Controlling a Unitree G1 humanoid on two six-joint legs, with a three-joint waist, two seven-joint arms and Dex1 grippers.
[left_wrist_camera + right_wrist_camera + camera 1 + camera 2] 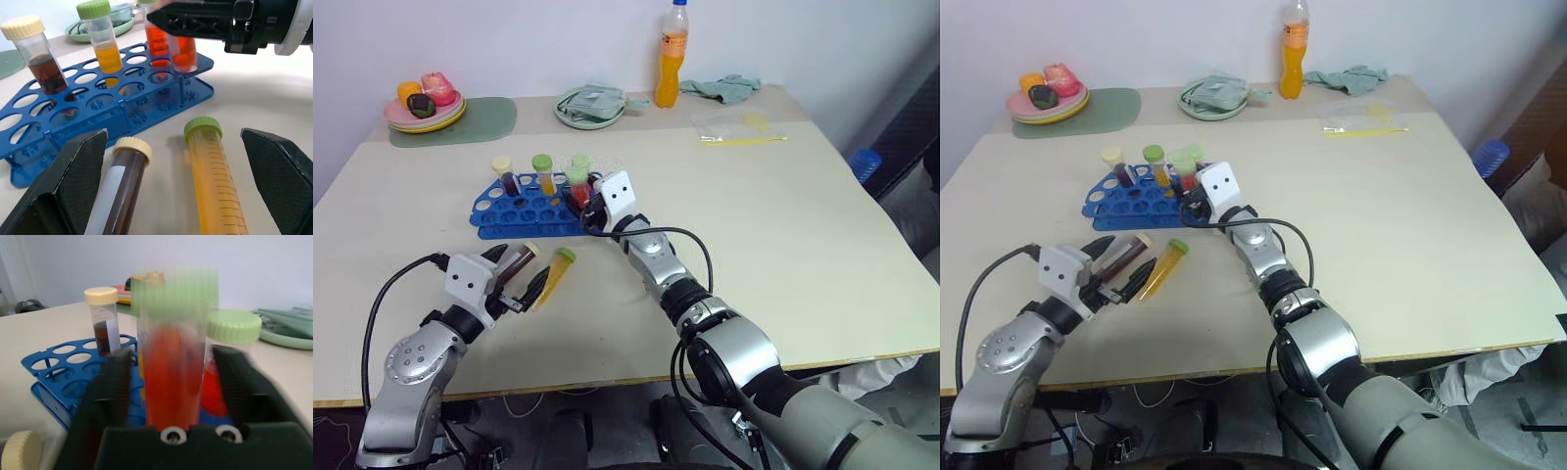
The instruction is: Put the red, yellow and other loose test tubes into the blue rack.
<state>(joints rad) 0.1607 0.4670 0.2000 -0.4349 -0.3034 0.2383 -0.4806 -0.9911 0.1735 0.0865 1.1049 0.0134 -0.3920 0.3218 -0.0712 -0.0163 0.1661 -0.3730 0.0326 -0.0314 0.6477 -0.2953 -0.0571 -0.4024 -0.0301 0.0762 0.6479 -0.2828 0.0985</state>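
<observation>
- Red test tube [171, 377] upright in blue rack [509, 217], between spread fingers of right pincer [590, 208].
- Left pincer [171, 196] wide, straddling maroon tube [122, 196] and yellow tube [215, 181] lying on tabletop [783, 225], caps toward rack.

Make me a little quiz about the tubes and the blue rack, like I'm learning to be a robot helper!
1. How many tubes stand in the blue rack?
2. True or false: the dark tube and the yellow tube lying on the table have the same cap colour.
3. The right tool has its fingers on either side of a standing tube. What colour is the liquid inside? A red, B yellow, C dark.
Key: 1. Four. 2. False: one cap is cream, the other green. 3. A.
</observation>
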